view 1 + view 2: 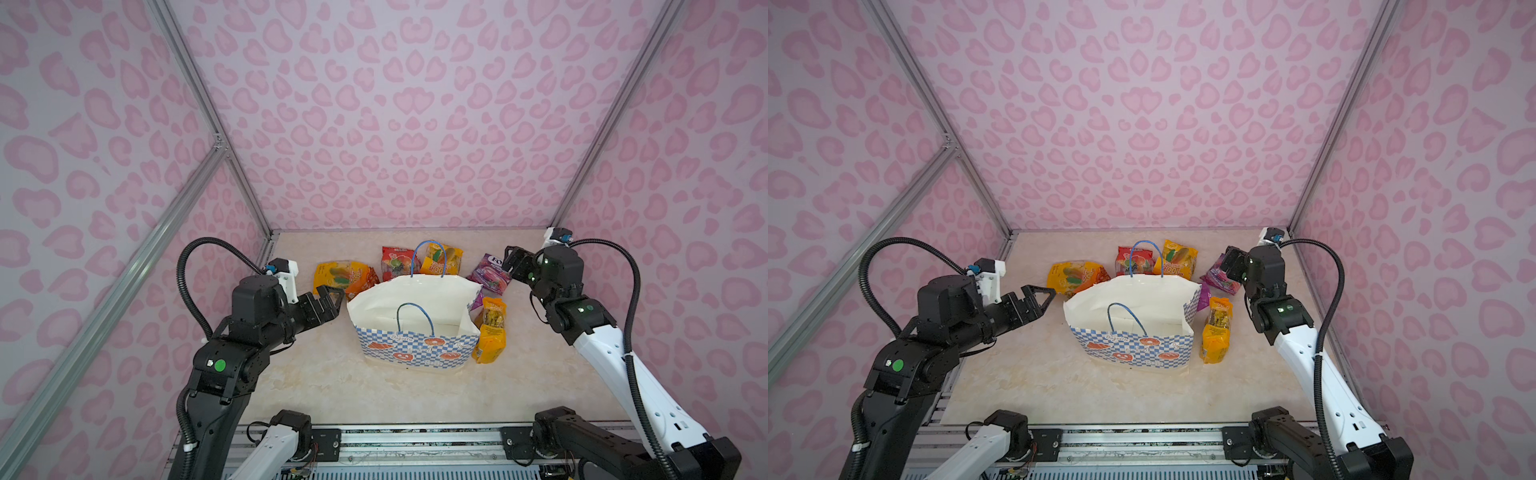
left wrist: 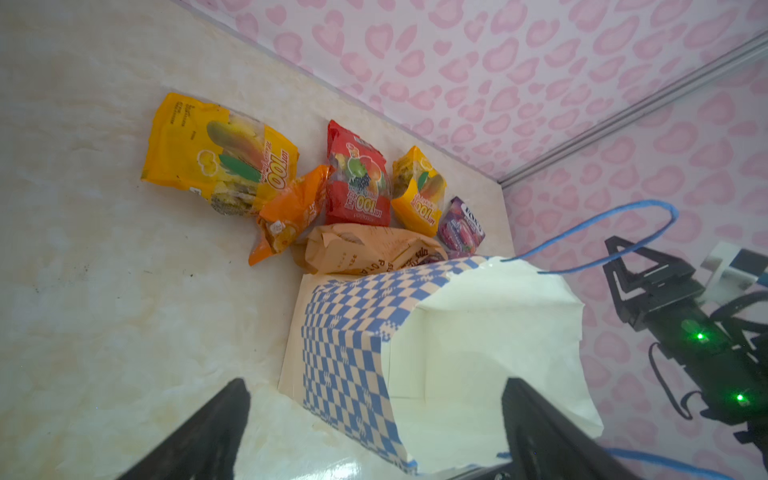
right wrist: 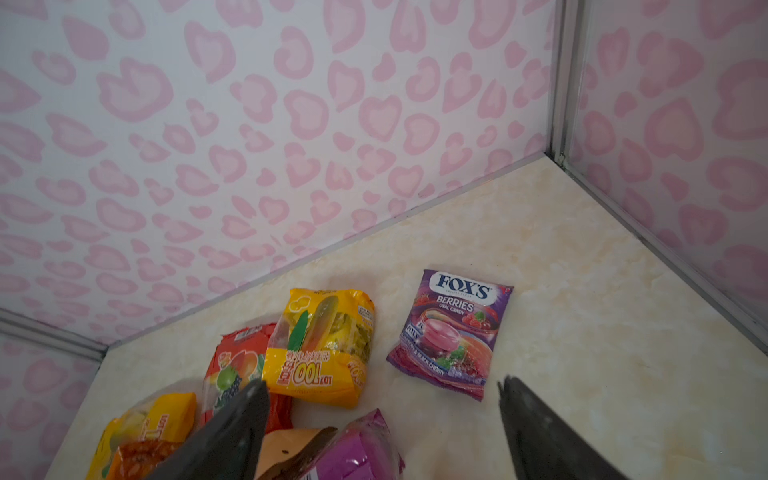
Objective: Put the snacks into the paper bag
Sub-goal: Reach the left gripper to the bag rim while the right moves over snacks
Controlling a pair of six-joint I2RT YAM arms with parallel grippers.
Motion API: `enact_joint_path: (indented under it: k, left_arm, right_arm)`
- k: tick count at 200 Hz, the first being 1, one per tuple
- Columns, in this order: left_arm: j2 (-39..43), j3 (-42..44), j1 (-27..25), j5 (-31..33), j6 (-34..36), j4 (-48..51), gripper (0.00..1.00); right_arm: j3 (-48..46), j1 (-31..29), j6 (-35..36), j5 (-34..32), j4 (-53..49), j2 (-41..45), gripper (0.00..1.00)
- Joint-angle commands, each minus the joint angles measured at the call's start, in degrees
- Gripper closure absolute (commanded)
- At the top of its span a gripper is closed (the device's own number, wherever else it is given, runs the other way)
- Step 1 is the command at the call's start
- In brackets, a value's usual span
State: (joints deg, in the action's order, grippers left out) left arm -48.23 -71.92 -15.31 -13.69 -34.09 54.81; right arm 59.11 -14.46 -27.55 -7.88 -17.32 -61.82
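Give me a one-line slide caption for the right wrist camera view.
Right gripper, jaws open, faces the purple FOX'S packet lying on the table beside a yellow packet.

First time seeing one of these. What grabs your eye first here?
A white paper carrier bag with a blue checkered band stands open mid-table. Glossy yellow, orange and red snack packets crowd behind and beside it, with a purple FOX'S candy packet lying apart near the right arm's open fingers. Pink-spotted walls surround everything.
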Motion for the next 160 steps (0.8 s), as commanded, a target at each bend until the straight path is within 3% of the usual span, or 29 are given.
enact_joint_path:
  k: [1, 19, 33, 62, 90, 123, 160]
  left_arm:
    - [-2.38, -0.83, -3.48, 0.75, 3.29, 7.29, 0.02]
    - [-5.14, -1.35, -7.80, 2.41, 3.37, 7.18, 0.03]
    - [-7.49, -2.24, -11.76, 5.59, 3.00, 6.98, 0.03]
    - [-11.75, -3.21, -15.98, 12.68, 1.63, 7.18, 0.00]
    - [-15.76, -6.56, -19.93, 21.25, 0.80, 9.45, 0.14]
    - [-19.12, -8.49, -21.66, 23.67, -0.75, 10.51, 0.39]
    - [-21.19, -9.38, -22.28, 26.16, -1.11, 12.00, 0.53]
  right_arm:
    - [0.23, -1.58, 3.19, 1.55, -8.39, 0.26, 0.11]
    - [-0.18, -2.59, 3.41, 2.02, -8.91, 1.87, 0.10]
    - [-0.16, -3.16, 3.80, 1.73, -9.37, 2.98, 0.02]
    - [0.29, -3.52, 4.56, 2.77, -10.76, 3.99, 0.01]
    - [0.39, -4.08, 4.70, 2.78, -12.68, 4.00, 0.01]
    - [-0.13, -4.09, 4.70, 2.26, -12.91, 4.95, 0.01]
    - [-0.21, -4.10, 4.52, 3.27, -13.00, 4.69, 0.01]
